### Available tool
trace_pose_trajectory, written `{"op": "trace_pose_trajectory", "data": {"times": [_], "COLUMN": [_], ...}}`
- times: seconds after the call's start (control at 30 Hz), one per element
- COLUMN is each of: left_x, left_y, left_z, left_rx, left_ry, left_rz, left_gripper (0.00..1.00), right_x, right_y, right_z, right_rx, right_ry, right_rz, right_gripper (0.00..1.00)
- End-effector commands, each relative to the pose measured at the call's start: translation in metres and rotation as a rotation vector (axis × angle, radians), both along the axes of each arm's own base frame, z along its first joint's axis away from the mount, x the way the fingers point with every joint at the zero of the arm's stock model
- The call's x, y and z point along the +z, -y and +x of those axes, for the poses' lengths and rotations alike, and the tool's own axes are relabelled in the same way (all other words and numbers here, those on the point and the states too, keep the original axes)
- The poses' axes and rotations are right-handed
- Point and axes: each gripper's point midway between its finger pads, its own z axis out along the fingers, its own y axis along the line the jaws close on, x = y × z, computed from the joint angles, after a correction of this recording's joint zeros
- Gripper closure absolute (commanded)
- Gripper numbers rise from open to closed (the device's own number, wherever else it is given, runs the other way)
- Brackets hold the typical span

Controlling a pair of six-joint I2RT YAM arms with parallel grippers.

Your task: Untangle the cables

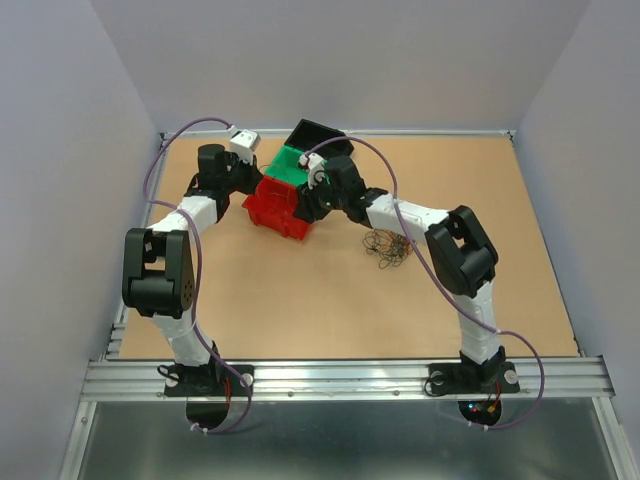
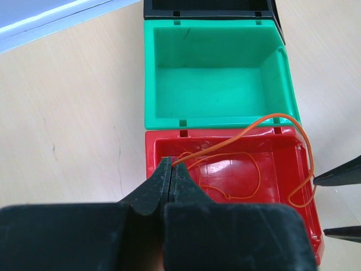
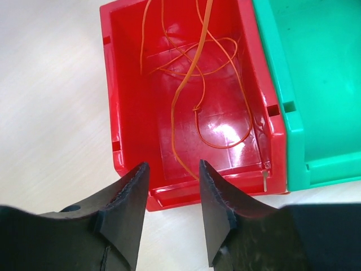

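The hair-thin orange wire lies looped in the red plastic bin; the dark curly tangle sits on the tan tabletop. Limp, light and springy, I judge: pinch near an end. My left gripper clamps the orange strand; my right gripper gapes above the bin.

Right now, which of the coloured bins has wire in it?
The red bin, holding loops of orange wire; the green bin beside it is bare inside.
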Motion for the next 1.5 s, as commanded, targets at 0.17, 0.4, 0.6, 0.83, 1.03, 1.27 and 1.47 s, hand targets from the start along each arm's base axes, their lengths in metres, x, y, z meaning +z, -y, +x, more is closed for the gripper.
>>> {"op": "trace_pose_trajectory", "data": {"times": [0.17,0.4,0.6,0.83,1.03,1.27,1.47], "left_x": [0.025,0.025,0.026,0.021,0.016,0.013,0.008], "left_y": [0.001,0.0,0.0,-0.002,-0.009,-0.019,-0.025], "left_z": [0.008,0.008,0.006,0.009,0.014,0.019,0.022], "left_rx": [-0.014,-0.014,-0.028,-0.021,-0.004,0.021,0.039], "left_ry": [0.056,0.052,0.043,0.03,0.011,-0.004,-0.024], "left_rz": [-0.029,-0.035,-0.057,-0.058,-0.068,-0.082,-0.093], "left_gripper": [1.0,1.0,1.0,1.0,1.0,1.0,1.0], "right_x": [0.011,0.005,0.0,0.009,0.017,0.007,-0.007], "right_y": [-0.018,-0.019,-0.015,-0.003,0.022,0.064,0.086], "right_z": [0.005,0.009,0.007,0.002,-0.015,-0.033,-0.038], "right_rx": [0.053,0.045,0.055,0.041,0.008,-0.073,-0.129], "right_ry": [0.02,0.013,0.017,0.04,0.066,0.051,0.016], "right_rz": [0.018,0.009,-0.026,-0.044,-0.087,-0.191,-0.266], "right_gripper": [0.6,0.66,0.85,0.99,0.99,0.99,1.0]}}
